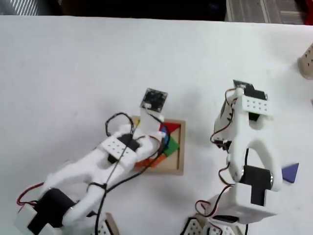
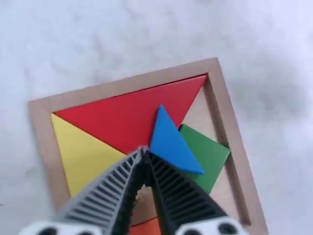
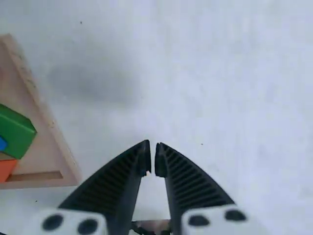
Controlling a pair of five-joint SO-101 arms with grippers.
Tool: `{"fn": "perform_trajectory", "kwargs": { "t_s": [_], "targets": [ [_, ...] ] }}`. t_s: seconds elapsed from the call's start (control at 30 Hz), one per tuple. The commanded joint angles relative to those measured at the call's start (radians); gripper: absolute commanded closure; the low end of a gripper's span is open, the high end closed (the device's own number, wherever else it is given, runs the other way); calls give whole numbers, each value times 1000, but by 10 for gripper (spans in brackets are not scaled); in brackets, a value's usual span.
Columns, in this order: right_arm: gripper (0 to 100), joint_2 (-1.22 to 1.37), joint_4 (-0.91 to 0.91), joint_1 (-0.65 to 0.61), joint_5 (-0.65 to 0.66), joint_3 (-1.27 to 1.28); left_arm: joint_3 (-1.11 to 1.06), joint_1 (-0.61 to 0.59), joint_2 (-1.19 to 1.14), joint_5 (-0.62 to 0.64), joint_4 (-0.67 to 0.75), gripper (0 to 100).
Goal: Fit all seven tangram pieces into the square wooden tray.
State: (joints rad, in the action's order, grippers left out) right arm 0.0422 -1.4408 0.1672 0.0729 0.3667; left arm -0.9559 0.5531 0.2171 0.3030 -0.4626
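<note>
The square wooden tray [image 2: 122, 85] holds a large red triangle [image 2: 127, 117], a yellow triangle [image 2: 80, 152], a green square [image 2: 208, 156] and an orange piece [image 2: 146, 227]. A small blue triangle [image 2: 171, 144] lies askew between the red and the green, seeming to overlap both. My left gripper [image 2: 144, 154] is shut with nothing in it, its tips at the blue triangle's edge. In the high view the left arm covers much of the tray [image 1: 183, 147]. My right gripper [image 3: 150, 152] is shut over bare table beside the tray's corner [image 3: 49, 142]. A purple piece [image 1: 291, 172] lies on the table by the right arm.
A perforated wooden block [image 1: 307, 61] stands at the right edge. The arm bases and some black-and-white parts [image 1: 195, 227] sit along the near edge. White table stretches out behind the tray and to its left.
</note>
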Motion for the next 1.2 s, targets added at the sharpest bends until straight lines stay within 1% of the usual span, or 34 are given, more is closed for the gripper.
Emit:
{"fn": "perform_trajectory", "kwargs": {
  "t_s": [0.0, 0.23, 0.33, 0.5, 0.67, 0.77, 0.87, 1.0, 1.1, 1.17],
  "targets": [
    [981, -36, 10, 13, 14, -5, 49, 25, 1, 9, 26, 976],
    [981, -35, 10, 13, 14, -5, 49, 59, -1, 9, 26, 976],
    [981, -35, 10, 13, 14, -5, 71, 74, -47, 9, 37, 976],
    [981, -35, 10, 13, 14, -5, 155, 59, -154, 41, 40, 976],
    [981, -35, 10, 13, 34, -5, 161, 54, -157, 43, 37, 976],
    [981, -35, 12, 13, 40, -5, 170, 59, -156, 41, 2, 976],
    [981, -33, 25, 15, 40, -5, 160, 62, -122, 37, -5, 976],
    [981, -33, 30, 15, 40, -5, 118, 41, -1, 38, -63, 976],
    [981, -33, 30, 15, 40, -3, 84, -10, 71, 43, -41, 976],
    [981, -33, 30, 15, 40, -3, 80, -39, 65, 52, -2, 976]
  ]
}}
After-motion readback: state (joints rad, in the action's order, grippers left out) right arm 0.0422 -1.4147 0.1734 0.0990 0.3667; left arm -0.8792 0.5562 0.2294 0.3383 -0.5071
